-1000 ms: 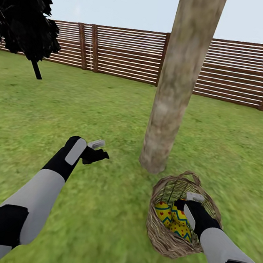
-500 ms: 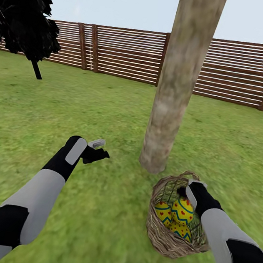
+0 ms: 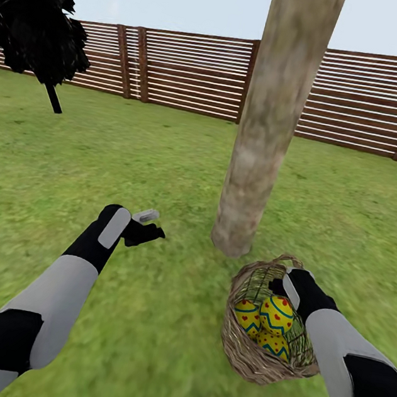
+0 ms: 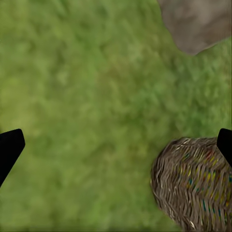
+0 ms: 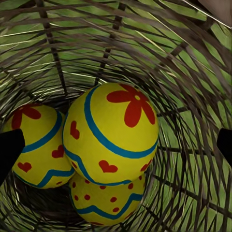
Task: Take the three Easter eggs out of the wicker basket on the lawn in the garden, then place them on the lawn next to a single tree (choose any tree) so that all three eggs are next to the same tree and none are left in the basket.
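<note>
Eggs (image 5: pixel 110 133): 3 in the basket (image 3: pixel 245 352), none on the lawn (image 3: pixel 142 317) yet. In the right wrist view the one with the red flower sits on top, 1 is beside it (image 5: pixel 36 145) and 1 is beneath (image 5: pixel 108 205).
Basket: stands on the grass just beside the foot of the tree (image 3: pixel 264 138), tipped a little toward the robot.
Right pincer (image 3: pixel 284 286): at the far rim of the basket, mouth pointing down inside. Its 2 black tips show far apart at the edges of the right wrist view, so it is spread wide and holds nothing.
Left pincer (image 3: pixel 147 224): hangs over bare grass, well apart from the basket; tips wide apart in the left wrist view, nothing held.
Step in hand (judged): first egg pickup.
Method: take the top egg first, since it is the most exposed. Centre it between the tips, lower until they straddle its widest part, then close gently.
Risk: smooth rounded shell could squirt out if pinched high; twigs may snag a tip.
Placement: the trunk is near, so a short carry to the grass at its base suffices.
</note>
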